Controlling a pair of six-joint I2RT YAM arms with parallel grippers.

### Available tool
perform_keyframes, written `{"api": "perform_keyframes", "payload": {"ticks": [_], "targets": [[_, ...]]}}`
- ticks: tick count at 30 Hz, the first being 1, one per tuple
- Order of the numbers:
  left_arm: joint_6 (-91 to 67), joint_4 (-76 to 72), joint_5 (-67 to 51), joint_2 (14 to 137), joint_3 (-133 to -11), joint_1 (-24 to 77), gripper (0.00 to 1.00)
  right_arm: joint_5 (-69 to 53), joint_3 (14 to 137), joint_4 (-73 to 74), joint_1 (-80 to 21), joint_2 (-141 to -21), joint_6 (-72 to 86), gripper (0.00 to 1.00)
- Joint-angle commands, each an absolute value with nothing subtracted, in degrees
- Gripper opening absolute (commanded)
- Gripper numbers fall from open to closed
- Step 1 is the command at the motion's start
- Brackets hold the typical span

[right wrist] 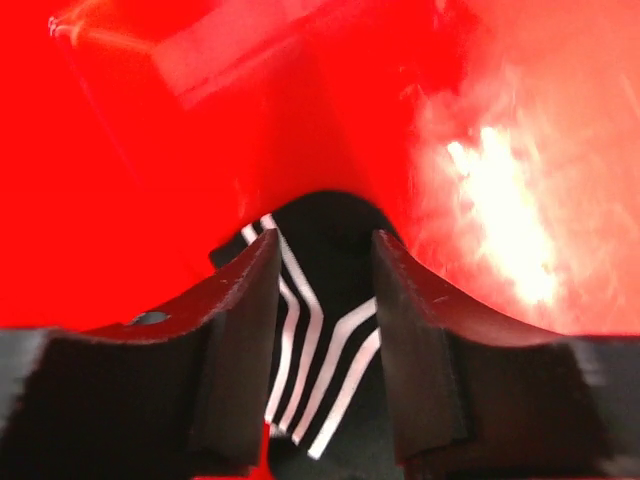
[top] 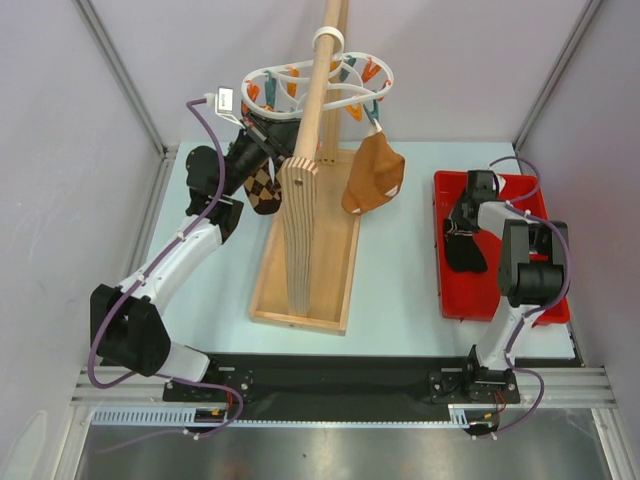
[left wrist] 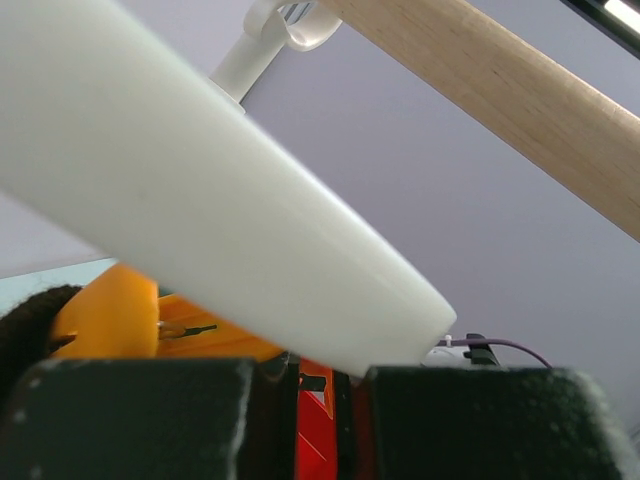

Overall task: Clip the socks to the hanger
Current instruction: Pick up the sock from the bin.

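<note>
The white oval hanger (top: 330, 92) hangs by its hook on the wooden pole, with orange and teal pegs. The tan sock (top: 372, 178) hangs clipped on its right side. My left gripper (top: 268, 137) is raised at the hanger's left rim, with the argyle sock (top: 263, 190) dangling just below it. In the left wrist view the gripper (left wrist: 308, 378) is shut on the end of an orange peg (left wrist: 110, 315) under the white rim (left wrist: 220, 230); dark sock fabric (left wrist: 20, 330) sits at the peg's far end. My right gripper (top: 466, 215) is down in the red tray (top: 545, 200), closing on the black white-striped sock (top: 464, 250), whose stripes (right wrist: 320, 340) bunch between the fingers.
A wooden pole stand (top: 305, 220) with a long wooden base tray stands mid-table between the arms, its pole (left wrist: 500, 90) running up through the hanger. White walls enclose the table on the left, right and back.
</note>
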State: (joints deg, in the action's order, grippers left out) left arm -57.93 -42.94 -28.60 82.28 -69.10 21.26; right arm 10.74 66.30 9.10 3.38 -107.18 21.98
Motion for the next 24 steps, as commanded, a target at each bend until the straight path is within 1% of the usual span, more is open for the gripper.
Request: {"api": "perform_keyframes", "payload": {"ticks": [1,3,4,6,7,8,9,16,20,24], "targets": [[-57.48,-43.07,-31.02,81.47,-68.99,21.97,0.00,14.24,70.48,7.82,3.69,-110.12,20.74,0.45],[-57.39,-42.98,-30.94,81.65,-69.17,21.97,0.00,14.06,70.93,7.82,4.04,-110.48,21.01,0.37],[-57.48,-42.98,-30.94,81.65,-69.17,21.97,0.00,14.41,71.10,7.74,4.04,-110.30,20.92,0.31],[-57.57,-42.72,-31.29,81.65,-69.26,21.97,0.00,14.33,71.89,8.09,4.22,-109.78,20.74,0.24],[-57.66,-42.80,-31.29,81.74,-69.17,21.97,0.00,13.98,72.33,8.52,4.22,-109.34,20.48,0.15],[-57.66,-42.89,-31.03,81.65,-69.08,21.97,0.00,13.89,73.81,9.22,4.31,-109.25,20.48,0.10],[-57.66,-42.80,-31.03,81.65,-69.08,21.97,0.00,13.97,74.61,9.92,4.65,-109.07,20.57,0.00],[-57.74,-42.72,-31.02,81.04,-68.47,21.97,0.00,12.48,73.92,11.51,5.71,-100.92,20.39,0.00],[-57.92,-42.89,-30.94,81.04,-68.12,21.97,0.00,12.57,69.79,11.51,7.03,-95.73,22.23,0.00],[-58.18,-42.98,-31.03,81.04,-68.03,21.97,0.00,8.09,66.19,10.55,10.80,-94.57,24.52,0.00]]}}
